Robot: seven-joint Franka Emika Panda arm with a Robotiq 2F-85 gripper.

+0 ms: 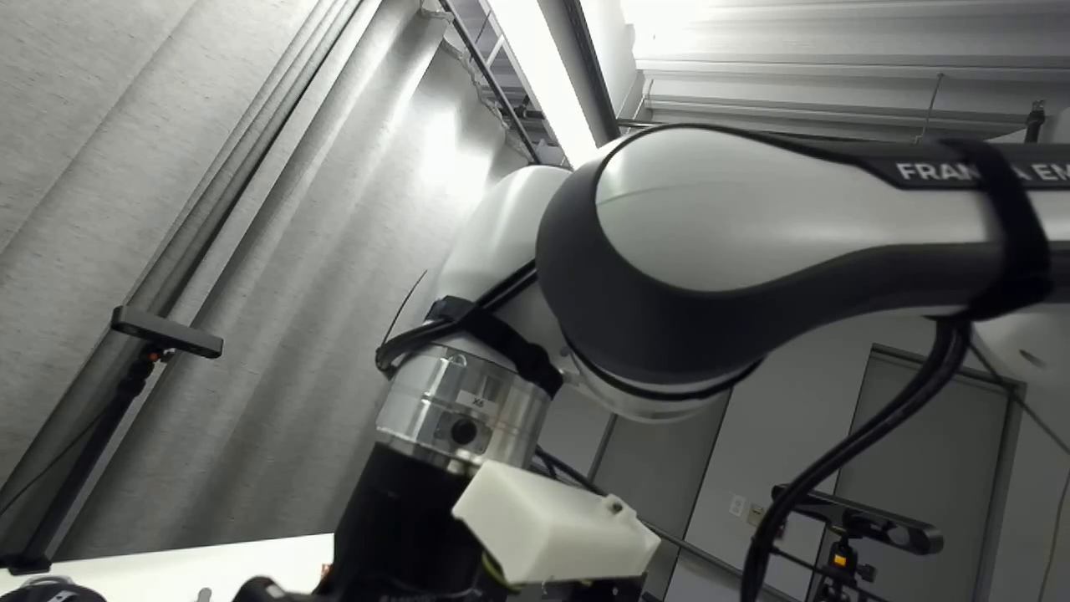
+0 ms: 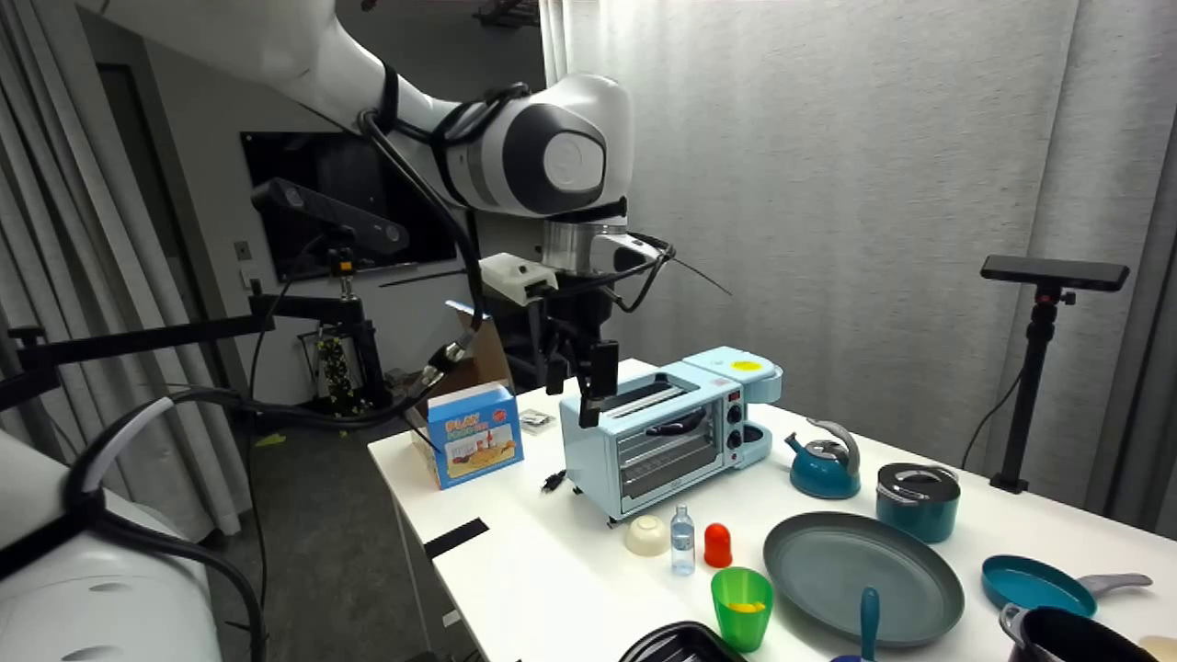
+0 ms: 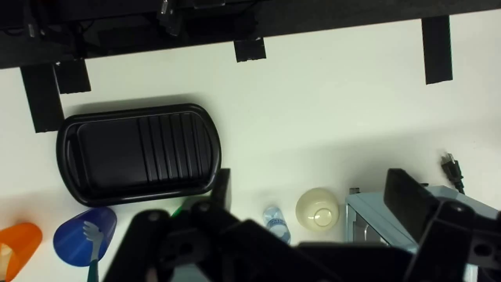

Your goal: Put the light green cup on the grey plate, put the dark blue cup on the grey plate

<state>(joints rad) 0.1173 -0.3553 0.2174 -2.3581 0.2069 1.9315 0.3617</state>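
Note:
The light green cup (image 2: 742, 621) stands upright with something yellow inside, beside the grey plate (image 2: 862, 588). In the wrist view only a green sliver of it shows behind a finger. The dark blue cup (image 3: 74, 243) has a teal-handled fork in it and sits near the black tray. In an exterior view only its rim (image 2: 848, 658) shows at the bottom edge. My gripper (image 2: 579, 382) is open and empty, high above the table near the toaster oven. In the wrist view the gripper (image 3: 311, 192) has its fingers wide apart, with a cream bowl in view below between them.
A light blue toaster oven (image 2: 667, 432) stands below the gripper. A cream bowl (image 2: 647, 535), a small bottle (image 2: 682, 542) and a red cup (image 2: 717, 545) are before it. A black tray (image 3: 137, 154), an orange cup (image 3: 19, 246), kettle (image 2: 825, 467), pot (image 2: 918, 506) and pan (image 2: 1034, 584) are around.

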